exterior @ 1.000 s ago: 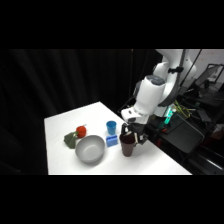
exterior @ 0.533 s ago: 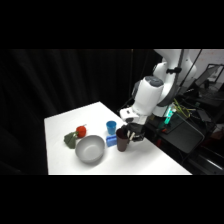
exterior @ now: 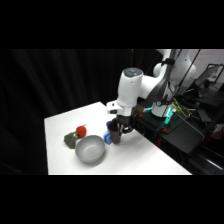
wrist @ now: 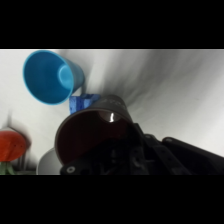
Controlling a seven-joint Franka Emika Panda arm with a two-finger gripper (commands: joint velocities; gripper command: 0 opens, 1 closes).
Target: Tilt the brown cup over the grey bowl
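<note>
Brown cup [exterior: 115, 133] lifted but still nearly upright near grey bowl [exterior: 90, 149], not yet over it.

Held in the gripper [exterior: 120, 129], clenched on the cup's rim and wall as judged from the wrist view, where the dark linkage meets the cup's near edge. Hanging just off the white table [exterior: 140, 160], just beside the bowl's right rim, with the small blue block [exterior: 108, 138] tucked close between cup and bowl. Long axis nearly upright, mouth turned partly toward the wrist camera, interior seemingly empty. Bowl lying to the picture's lower left of the gripper in the side view, so probably a short carry that way before tipping. Green-and-red lump [exterior: 75, 136] beyond the bowl, apart from both.
</note>
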